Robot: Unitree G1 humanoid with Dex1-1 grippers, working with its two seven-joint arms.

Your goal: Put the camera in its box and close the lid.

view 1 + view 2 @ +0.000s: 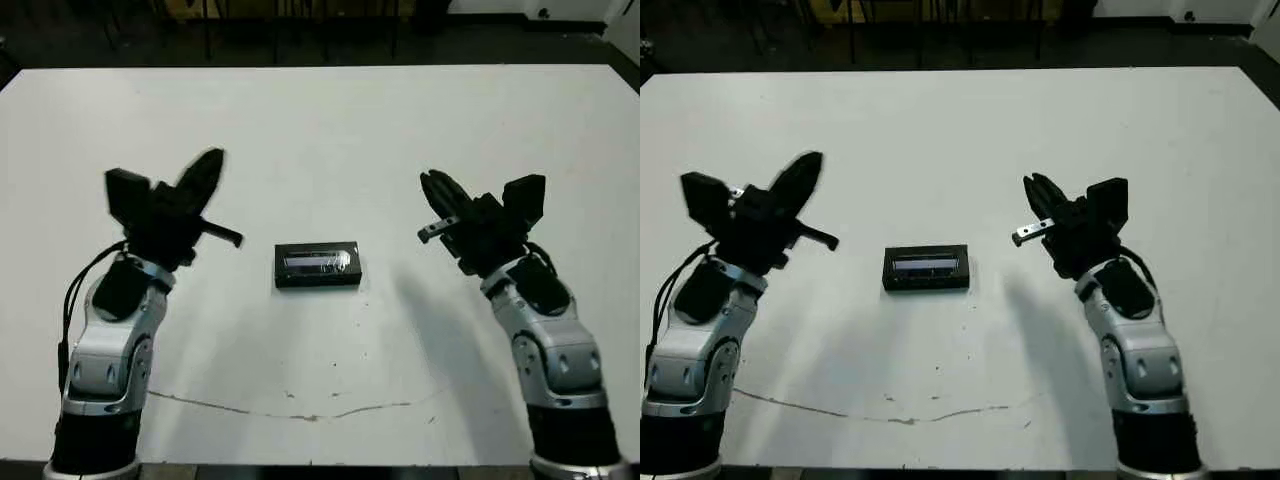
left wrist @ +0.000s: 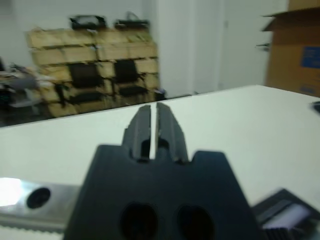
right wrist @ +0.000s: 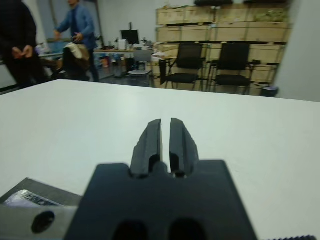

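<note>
Left end effector and right end effector raised, fingers pressed together, nothing held. Box with lid on seen between them on surface. Camera not visible. Box judged light, rigid, glossy top slippery; long edges best gripped.

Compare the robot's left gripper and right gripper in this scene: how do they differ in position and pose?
The left gripper sits on the left of the lid, its fingers pointing up and rightward; the right gripper sits on the lid's right, fingers pointing up and leftward. Both are black, raised off the table, shut and holding nothing.
</note>
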